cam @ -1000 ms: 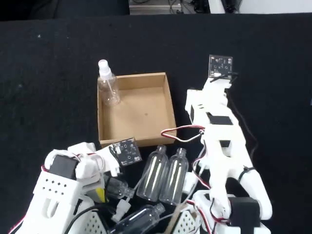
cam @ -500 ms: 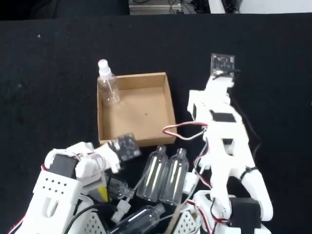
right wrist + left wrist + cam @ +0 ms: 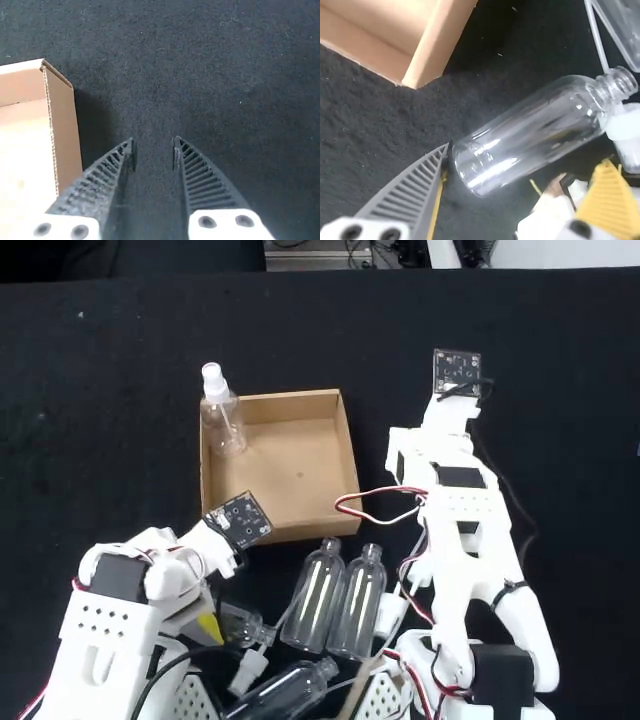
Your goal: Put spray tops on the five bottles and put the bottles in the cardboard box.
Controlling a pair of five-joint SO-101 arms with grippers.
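My left gripper (image 3: pixel 525 165) has turned a little during the last second, with its fingers staying just in front of the open brown cardboard box's near left corner. Its fingers stand apart. A clear plastic bottle without top (image 3: pixel 535 135) lies on its side between them, on the near side of the box, and it is not clamped yet. I judge that I am lining up to grasp this bottle so it can receive its top.

A white spray top (image 3: pixel 626 142) lies right at the neck of this bottle and may get in the way when the fingers close. A further uncapped bottle (image 3: pixel 290 685) lies still farther from the box on the same side. Two more clear bottles (image 3: pixel 340 598) lie side by side, touching, just before the box's near wall, so this area is crowded.

My right gripper (image 3: pixel 153 147) has moved slightly farther along the box's right wall. Its fingers are a little apart and hold nothing, over the black bench (image 3: pixel 120 360) just beside that wall.

In the box's far left corner stands one capped spray bottle (image 3: pixel 222 420), so four bottles remain.
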